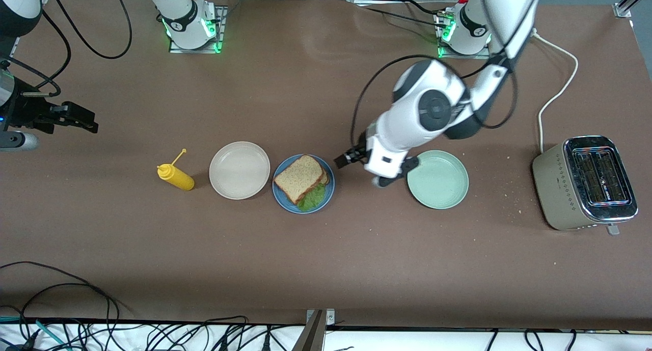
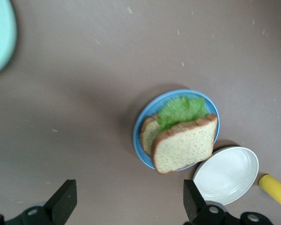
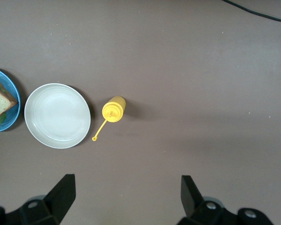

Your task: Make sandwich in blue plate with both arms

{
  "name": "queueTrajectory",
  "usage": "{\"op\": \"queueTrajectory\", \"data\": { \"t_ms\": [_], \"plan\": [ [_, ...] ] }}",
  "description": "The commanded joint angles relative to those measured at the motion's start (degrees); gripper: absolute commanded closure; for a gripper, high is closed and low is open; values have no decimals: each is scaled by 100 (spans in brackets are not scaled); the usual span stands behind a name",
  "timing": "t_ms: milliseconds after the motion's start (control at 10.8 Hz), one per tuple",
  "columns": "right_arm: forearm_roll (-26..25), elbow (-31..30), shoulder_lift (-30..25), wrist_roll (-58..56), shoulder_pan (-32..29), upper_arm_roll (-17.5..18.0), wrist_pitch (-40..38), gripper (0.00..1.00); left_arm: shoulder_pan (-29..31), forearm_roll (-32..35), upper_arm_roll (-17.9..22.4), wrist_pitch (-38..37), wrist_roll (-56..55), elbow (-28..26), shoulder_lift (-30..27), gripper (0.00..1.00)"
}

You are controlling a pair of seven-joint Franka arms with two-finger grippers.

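My left gripper [image 1: 379, 170] hung well above the desk [image 1: 326, 249] near the centre of the front frame, its jaws spread wide and carrying nothing. The sandwich [image 1: 304, 180] lay on the blue plate [image 1: 279, 187], just toward the right arm's end from that gripper, close by but not touching. In my left wrist view the sandwich [image 2: 185, 143] sat right of centre on the blue plate [image 2: 139, 126], top slice tilted off the lower one, lettuce [image 2: 182, 108] poking out one edge. The top slice's long side ran diagonally in the front frame. My right gripper [image 1: 76, 119] waited at the frame's left edge, over the desk well apart from the plates, jaws open and empty too. The left arm was plainly the nearer one. I judged the build done; any tidying nudge fell to the left gripper, pushing toward the beige plate [image 1: 239, 169]
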Motion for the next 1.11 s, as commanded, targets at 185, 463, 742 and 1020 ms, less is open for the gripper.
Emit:
{"op": "queueTrajectory", "data": {
  "t_ms": [185,463,742,1020],
  "plan": [
    [-77,-112,-94,3,-6,17,211,0,1014,1228,-29,-1602,648,-160,-1181,0],
    [-77,-112,-94,11,-6,8,344,0,1524,1522,-12,-2174,1770,-46,-1454,0],
    [-68,-112,-94,2,-14,8,344,0,2016,1531,6,-2702,3061,34,-1630,0],
    [-51,-112,-94,11,-6,8,344,0,2483,1531,-3,-2922,4188,34,-1727,0]
  ]
}}
